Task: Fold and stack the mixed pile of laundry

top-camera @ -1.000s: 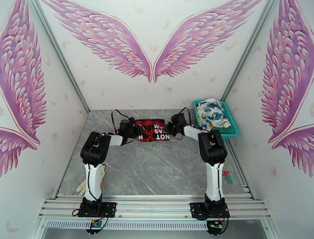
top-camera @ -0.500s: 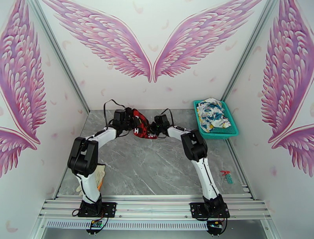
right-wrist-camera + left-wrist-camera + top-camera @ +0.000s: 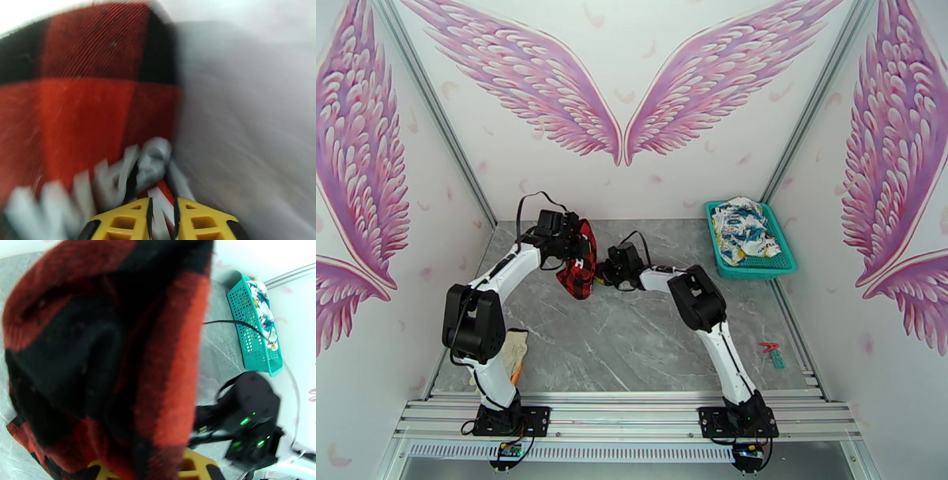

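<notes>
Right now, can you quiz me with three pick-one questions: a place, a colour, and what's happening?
1. Where is the white printed garment? A in the teal basket; B on the floor; C on the wall.
2. What colours is the checked shirt? A blue and white; B red and black; C green and yellow.
3. What is happening to the shirt? A lying folded flat; B sitting in the basket; C held by the left gripper.
Answers: A, it lies inside the basket; B, its squares are red and black; C, it hangs from that gripper.
</notes>
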Robot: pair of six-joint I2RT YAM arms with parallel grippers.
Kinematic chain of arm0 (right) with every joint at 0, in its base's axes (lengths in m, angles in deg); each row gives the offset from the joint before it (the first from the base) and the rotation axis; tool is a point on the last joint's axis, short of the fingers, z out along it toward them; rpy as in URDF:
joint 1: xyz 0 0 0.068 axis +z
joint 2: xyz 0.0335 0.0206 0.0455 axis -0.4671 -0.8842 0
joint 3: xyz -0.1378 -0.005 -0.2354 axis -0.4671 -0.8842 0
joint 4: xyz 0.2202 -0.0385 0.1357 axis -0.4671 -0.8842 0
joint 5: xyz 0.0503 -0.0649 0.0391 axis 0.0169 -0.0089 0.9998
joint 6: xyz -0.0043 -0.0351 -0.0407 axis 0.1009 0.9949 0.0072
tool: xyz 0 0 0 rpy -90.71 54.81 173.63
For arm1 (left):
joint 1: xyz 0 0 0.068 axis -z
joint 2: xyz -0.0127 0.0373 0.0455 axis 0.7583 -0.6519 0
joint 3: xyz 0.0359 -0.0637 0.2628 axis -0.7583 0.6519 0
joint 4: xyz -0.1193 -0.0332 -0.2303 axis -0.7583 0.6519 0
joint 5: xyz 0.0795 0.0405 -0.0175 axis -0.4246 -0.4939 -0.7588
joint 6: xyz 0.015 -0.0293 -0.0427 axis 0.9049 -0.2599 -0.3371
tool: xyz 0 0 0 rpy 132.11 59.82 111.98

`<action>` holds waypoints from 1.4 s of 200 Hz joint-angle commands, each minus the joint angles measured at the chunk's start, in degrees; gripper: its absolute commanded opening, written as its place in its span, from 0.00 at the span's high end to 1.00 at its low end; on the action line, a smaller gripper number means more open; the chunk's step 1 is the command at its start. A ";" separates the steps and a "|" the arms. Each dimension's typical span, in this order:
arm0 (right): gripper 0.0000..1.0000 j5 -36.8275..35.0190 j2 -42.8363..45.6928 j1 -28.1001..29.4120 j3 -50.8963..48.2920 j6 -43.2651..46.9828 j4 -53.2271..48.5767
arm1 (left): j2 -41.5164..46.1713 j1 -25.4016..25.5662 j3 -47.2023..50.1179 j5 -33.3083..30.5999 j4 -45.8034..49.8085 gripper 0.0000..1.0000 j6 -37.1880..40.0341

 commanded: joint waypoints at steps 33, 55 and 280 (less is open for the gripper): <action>0.61 -3.12 18.94 -10.43 -22.98 10.58 -3.00 | -2.67 4.62 -5.14 -0.80 2.58 1.00 2.81; 0.59 -4.21 24.85 -14.26 -28.08 14.84 -6.54 | -4.86 7.80 -4.41 -2.44 -0.77 0.95 -1.15; 0.26 -15.70 17.32 -10.41 -2.05 40.22 -34.21 | 1.99 1.70 18.19 -0.60 -15.08 0.35 -0.32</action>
